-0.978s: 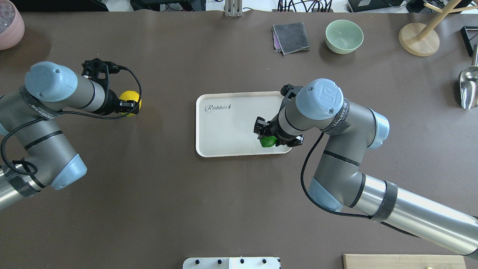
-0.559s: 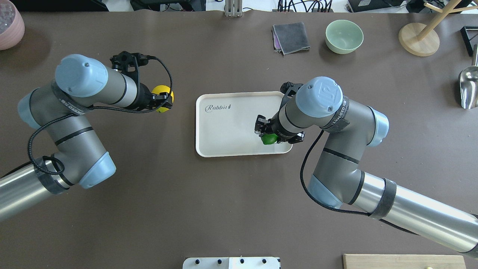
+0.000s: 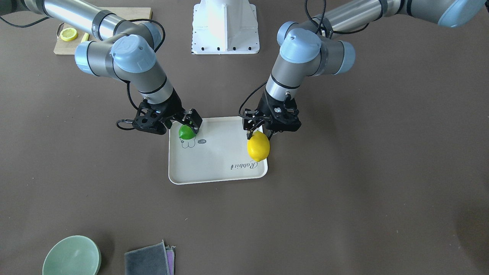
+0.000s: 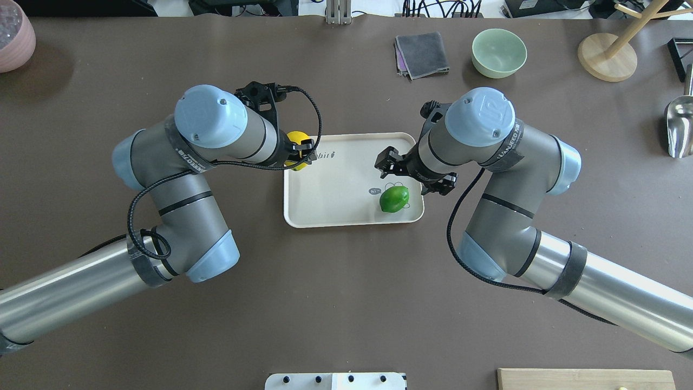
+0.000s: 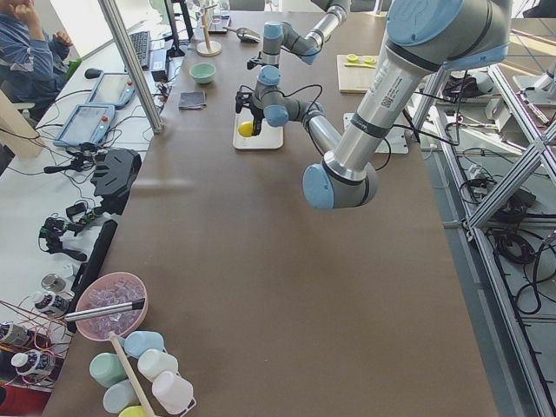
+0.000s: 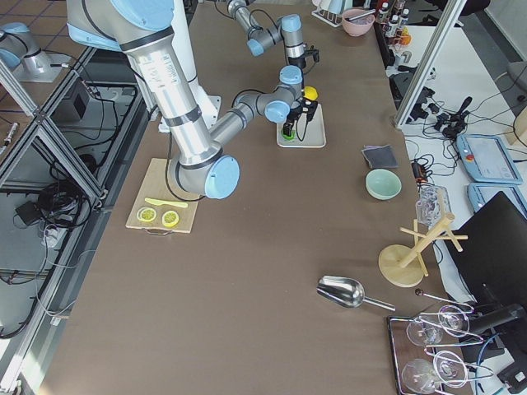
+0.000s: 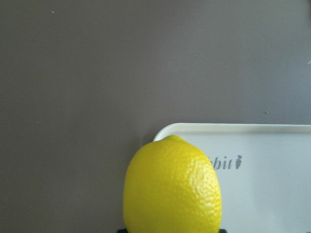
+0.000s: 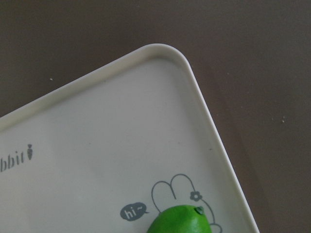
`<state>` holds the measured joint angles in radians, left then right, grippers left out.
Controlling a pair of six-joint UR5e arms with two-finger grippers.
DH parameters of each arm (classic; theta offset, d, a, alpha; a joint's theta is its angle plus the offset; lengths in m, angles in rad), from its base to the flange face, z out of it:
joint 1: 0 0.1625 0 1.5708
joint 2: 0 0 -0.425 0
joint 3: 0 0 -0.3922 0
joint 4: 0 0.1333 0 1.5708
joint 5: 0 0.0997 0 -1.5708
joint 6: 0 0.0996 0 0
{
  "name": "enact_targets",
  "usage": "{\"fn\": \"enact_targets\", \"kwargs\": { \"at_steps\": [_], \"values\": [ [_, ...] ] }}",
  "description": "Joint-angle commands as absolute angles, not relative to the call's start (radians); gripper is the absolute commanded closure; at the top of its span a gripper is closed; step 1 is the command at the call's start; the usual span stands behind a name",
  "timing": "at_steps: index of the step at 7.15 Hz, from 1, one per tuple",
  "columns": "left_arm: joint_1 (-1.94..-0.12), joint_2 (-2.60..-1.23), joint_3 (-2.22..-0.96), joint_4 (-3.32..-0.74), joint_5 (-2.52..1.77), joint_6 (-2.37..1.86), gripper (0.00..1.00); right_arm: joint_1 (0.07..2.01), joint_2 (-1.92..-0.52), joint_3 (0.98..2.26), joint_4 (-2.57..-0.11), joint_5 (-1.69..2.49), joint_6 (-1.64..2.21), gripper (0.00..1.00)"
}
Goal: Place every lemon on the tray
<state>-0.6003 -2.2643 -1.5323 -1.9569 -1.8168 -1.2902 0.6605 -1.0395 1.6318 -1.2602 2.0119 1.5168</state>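
The off-white tray (image 4: 335, 189) lies at the table's middle. The green lemon (image 4: 394, 199) lies on it near the right front corner, on the rabbit drawing; it also shows in the right wrist view (image 8: 180, 221). My right gripper (image 4: 412, 174) is open and empty, just above and behind that lemon. My left gripper (image 4: 300, 154) is shut on the yellow lemon (image 4: 295, 142) and holds it in the air over the tray's far left corner. In the front view this lemon (image 3: 258, 146) hangs over the "Rabbit" script. The left wrist view shows it (image 7: 172, 187) above the tray's corner (image 7: 167, 130).
A grey cloth (image 4: 422, 54), a green bowl (image 4: 498, 52) and a wooden stand (image 4: 606, 57) are at the far right. A metal scoop (image 4: 679, 127) lies at the right edge, a pink bowl (image 4: 13, 35) at the far left. A cutting board (image 3: 63, 47) holds lemon slices (image 3: 68, 34).
My left arm has carried the yellow lemon rightward to the tray's corner. My right gripper has let go of the green lemon and drawn up and back from it.
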Motion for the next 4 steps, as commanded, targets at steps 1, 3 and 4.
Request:
{"fn": "enact_targets", "kwargs": {
  "at_steps": [1,3,4],
  "values": [
    [-0.592,-2.292,-1.490,-1.959,-1.807,-1.298,0.79,0.767,-1.109,1.660,-1.259,2.100,1.423,0.00],
    [-0.607,-2.278,-1.517,-1.950,-1.816,-1.286,0.02,0.852,-1.213,1.700,-1.261,2.152,1.289,0.00],
    [-0.641,-2.204,-1.596,-1.919,-1.850,-1.196,0.02,0.895,-1.250,1.700,-1.261,2.164,1.217,0.00]
  ]
}}
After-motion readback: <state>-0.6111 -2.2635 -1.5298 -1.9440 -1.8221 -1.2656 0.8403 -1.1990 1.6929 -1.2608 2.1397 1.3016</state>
